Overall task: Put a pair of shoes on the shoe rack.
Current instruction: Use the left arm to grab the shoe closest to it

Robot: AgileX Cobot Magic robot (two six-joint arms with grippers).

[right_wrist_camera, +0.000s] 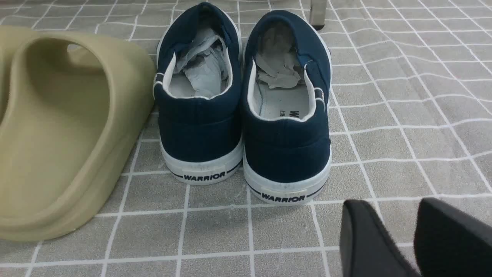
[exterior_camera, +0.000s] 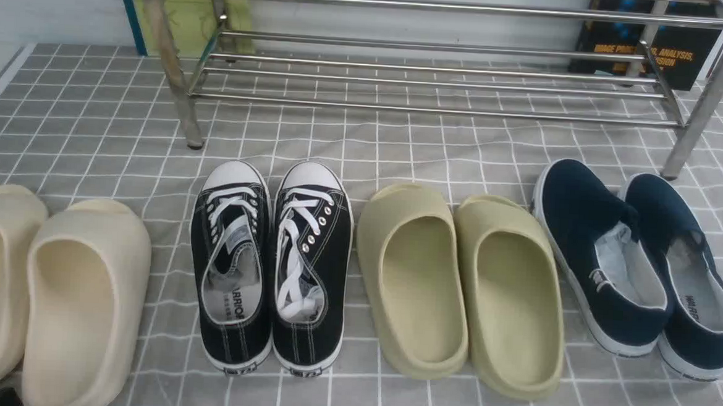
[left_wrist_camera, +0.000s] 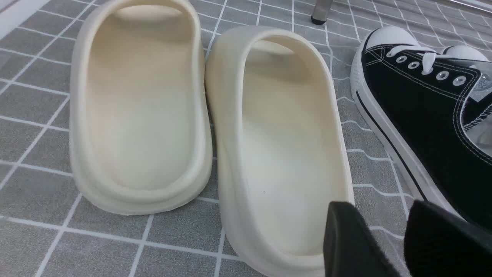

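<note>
The pair of black canvas sneakers stands side by side on the grey checked cloth, left shoe [exterior_camera: 232, 264] and right shoe [exterior_camera: 310, 262], toes toward the shoe rack [exterior_camera: 429, 83] at the back. One sneaker [left_wrist_camera: 423, 119] shows in the left wrist view. My left gripper [left_wrist_camera: 384, 223] is open and empty, low over the cloth by the heels of the cream slippers. My right gripper [right_wrist_camera: 396, 227] is open and empty, behind the heels of the navy slip-ons. Only the left gripper's fingertips show in the front view.
Cream foam slippers [exterior_camera: 84, 300] lie at the left, also in the left wrist view [left_wrist_camera: 284, 154]. Olive slippers [exterior_camera: 462, 282] lie right of the sneakers. Navy slip-ons [exterior_camera: 637, 261] are at the right, also in the right wrist view [right_wrist_camera: 246, 100]. Books lean behind the rack.
</note>
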